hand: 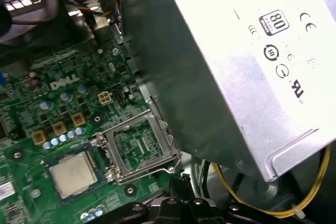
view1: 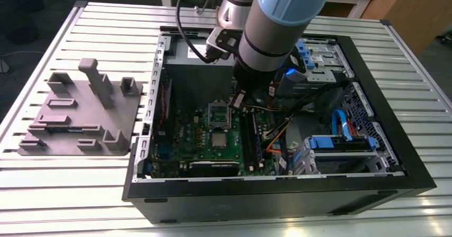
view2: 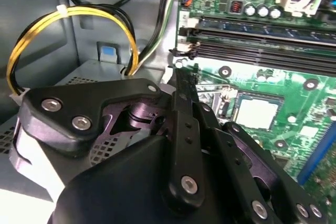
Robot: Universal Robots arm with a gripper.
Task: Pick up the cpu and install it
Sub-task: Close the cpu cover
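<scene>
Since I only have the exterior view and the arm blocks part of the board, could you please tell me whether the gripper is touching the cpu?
Observer: No. In the second wrist view the gripper is clear of the cpu, which lies flat on the motherboard with nothing on it.
Operator: Thank you. Is the bracket closed over it?
Observer: No. In the first wrist view the silver-framed bracket sits beside the cpu, not over it.
Operator: Is anything close to that bracket?
Observer: Yes. The large grey box with a white label is right next to it, with yellow cables by the box's corner.
</scene>
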